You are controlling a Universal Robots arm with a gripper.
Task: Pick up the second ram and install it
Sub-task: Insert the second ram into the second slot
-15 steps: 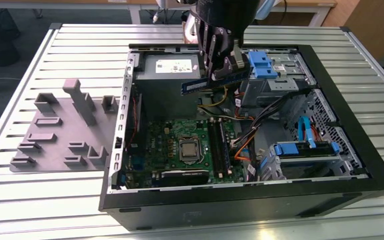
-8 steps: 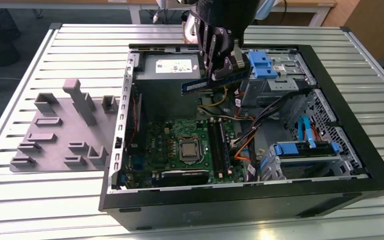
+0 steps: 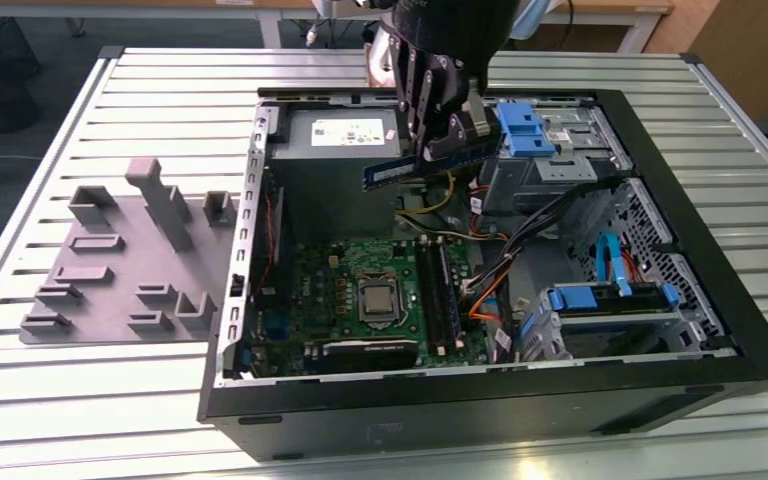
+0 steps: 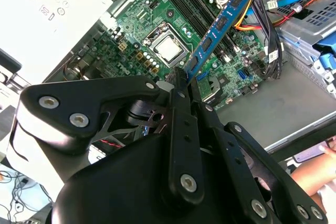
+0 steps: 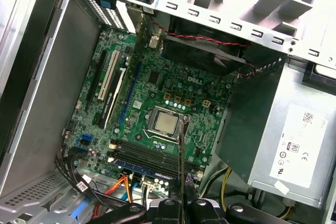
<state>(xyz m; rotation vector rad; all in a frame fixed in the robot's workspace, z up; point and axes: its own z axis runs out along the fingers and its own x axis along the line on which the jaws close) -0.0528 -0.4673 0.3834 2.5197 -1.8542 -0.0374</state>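
Observation:
The second ram point(image 3: 395, 171) is a slim blue stick with dark chips, held in the air above the open computer case point(image 3: 704, 300). My gripper point(image 3: 442, 148) is shut near the middle of it, high over the back half of the case. In the second wrist view the ram point(image 4: 223, 22) sticks out from the gripper point(image 4: 185, 75) over the green motherboard point(image 4: 152, 22). In the first wrist view the ram point(image 5: 181, 150) shows edge-on as a thin line over the long memory slots point(image 5: 152, 156), beside the processor point(image 5: 165, 123).
The gray holder tray point(image 3: 117, 260) lies on the slatted table at the exterior view's left of the case. Inside the case are the power supply point(image 3: 337, 130), blue drive cages point(image 3: 531, 130) and loose cables point(image 3: 491, 270). A person's hand point(image 4: 315, 174) shows beside the case.

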